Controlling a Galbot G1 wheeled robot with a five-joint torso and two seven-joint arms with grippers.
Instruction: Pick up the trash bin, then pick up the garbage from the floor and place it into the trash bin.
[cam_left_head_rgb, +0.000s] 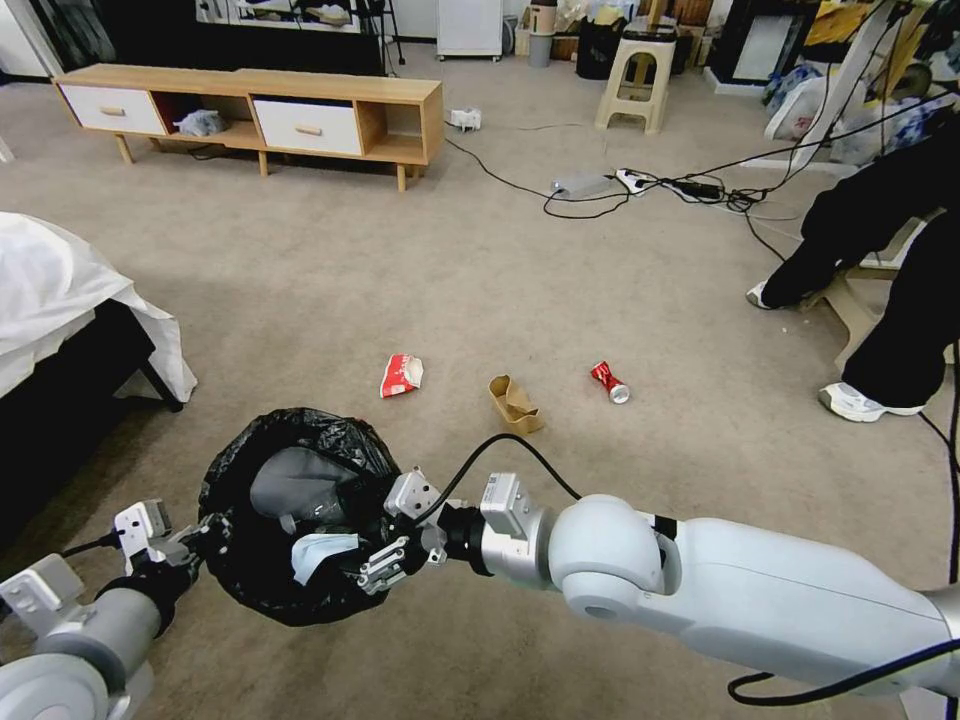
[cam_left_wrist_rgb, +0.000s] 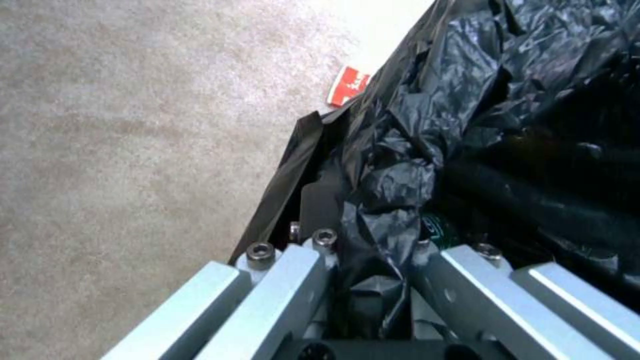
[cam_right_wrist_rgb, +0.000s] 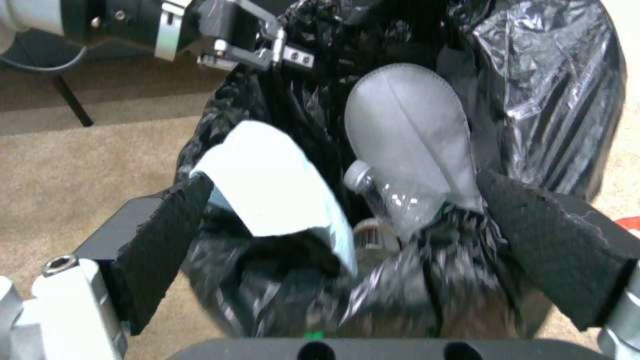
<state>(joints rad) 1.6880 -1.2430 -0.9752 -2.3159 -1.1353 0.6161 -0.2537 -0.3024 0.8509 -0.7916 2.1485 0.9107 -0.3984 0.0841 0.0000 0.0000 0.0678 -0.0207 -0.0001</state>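
- Head view: bin (cam_left_head_rgb: 290, 510) is off the floor, held up in front of the robot, mouth facing up and tipped a bit toward the camera. Left gripper (cam_left_head_rgb: 195, 535) is clamped on the bin's rim at its left side. Right gripper (cam_left_head_rgb: 385, 560) is at the rim's right side, fingers spread, holding nothing.
- Head view, progress: bin pickup looks done. Some trash is already inside: a pale tissue (cam_left_head_rgb: 322, 555) near the right gripper and a grey piece (cam_left_head_rgb: 300, 485) behind it.
- Head view, left to do: three pieces on the carpet beyond the bin. Wrapper (cam_left_head_rgb: 401, 375) is nearest, just past the rim. Box (cam_left_head_rgb: 514, 403) is to the right of the bin, long axis running away from the robot, open end far. Can (cam_left_head_rgb: 609, 382) is farther right of the bin, lying on its side, long axis diagonal, silver end toward the robot.
- Left wrist view: left gripper (cam_left_wrist_rgb: 373, 280) closed over bunched bag (cam_left_wrist_rgb: 413, 150) at the rim. Wrapper (cam_left_wrist_rgb: 348, 86) shows on the carpet just past the bin's edge.
- Right wrist view: right pads (cam_right_wrist_rgb: 167, 235) wide apart over the bin's mouth, nothing between them. Inside: tissue (cam_right_wrist_rgb: 267, 195) near the rim, clear bottle (cam_right_wrist_rgb: 393, 195) with neck pointing toward the left gripper (cam_right_wrist_rgb: 267, 47), which sits on the far rim.
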